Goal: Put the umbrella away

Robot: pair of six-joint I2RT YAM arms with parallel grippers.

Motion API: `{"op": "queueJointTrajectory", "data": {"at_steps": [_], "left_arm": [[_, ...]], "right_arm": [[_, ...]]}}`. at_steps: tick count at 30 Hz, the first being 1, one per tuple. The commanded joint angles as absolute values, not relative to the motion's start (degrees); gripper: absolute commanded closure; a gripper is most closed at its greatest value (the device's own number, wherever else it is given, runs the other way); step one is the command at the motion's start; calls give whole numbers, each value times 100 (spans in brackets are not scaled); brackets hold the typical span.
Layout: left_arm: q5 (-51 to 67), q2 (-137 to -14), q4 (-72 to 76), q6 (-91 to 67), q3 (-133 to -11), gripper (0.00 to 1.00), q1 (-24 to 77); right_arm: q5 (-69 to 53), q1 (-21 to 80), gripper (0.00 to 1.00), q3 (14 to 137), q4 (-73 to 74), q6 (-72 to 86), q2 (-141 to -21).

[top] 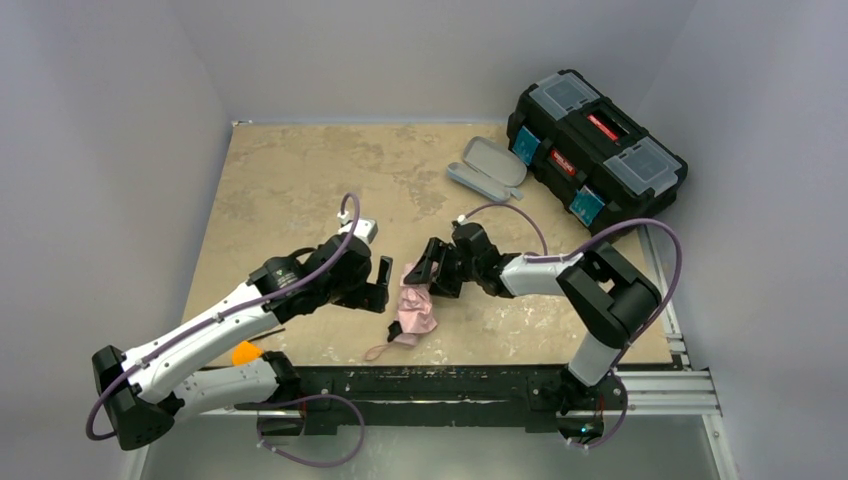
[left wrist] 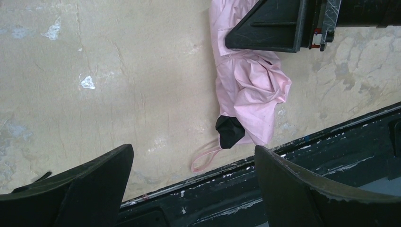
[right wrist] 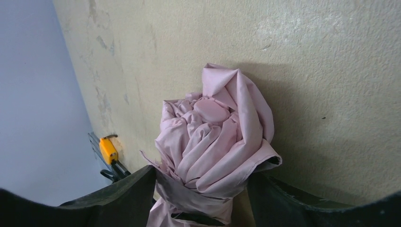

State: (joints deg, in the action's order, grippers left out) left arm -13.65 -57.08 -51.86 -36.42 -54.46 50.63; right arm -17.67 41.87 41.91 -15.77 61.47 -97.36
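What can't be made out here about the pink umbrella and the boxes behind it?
- Pale pink folded fabric umbrella: one end hidden in the left wrist view by the right arm's black fingers; lower part cut off by the frame edge in the right wrist view.
- Black plastic toolbox: lids shut, contents hidden, top view.
- Grey oval hard case: too small in top view to see inside.

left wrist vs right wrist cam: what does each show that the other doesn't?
Left wrist only: the umbrella side-on with its black end and pink strap loop, the black front rail, the open, empty left end effector.
Right wrist only: the bunched canopy end-on, between both right fingers; a yellow tool; the wall.
Both: the pink umbrella on the tan table, the right end effector on it.
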Motion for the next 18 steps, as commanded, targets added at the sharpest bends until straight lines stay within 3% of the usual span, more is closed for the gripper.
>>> {"op": "queueJointTrajectory", "data": {"at_steps": [1, 8, 13, 18], "left_arm": [[-1332, -5560, -5027, -3739, -5371, 2, 5019], [-1389, -5441, -5034, -3766, -5236, 2, 5019], [-1385, -5342, -5001, -3832, -5108, 2, 5017], [-1363, -5253, -4984, -3873, -4989, 2, 5010]], "right_arm": [[-1623, 4241, 35, 4242, -1339, 6006, -10012], [-1455, 4321, 40, 4464, -939, 5669, -10451], [-1387, 4365, 65, 4464, -967, 5529, -10744], [-1350, 4491, 80, 4432, -1089, 5461, -11096]]}}
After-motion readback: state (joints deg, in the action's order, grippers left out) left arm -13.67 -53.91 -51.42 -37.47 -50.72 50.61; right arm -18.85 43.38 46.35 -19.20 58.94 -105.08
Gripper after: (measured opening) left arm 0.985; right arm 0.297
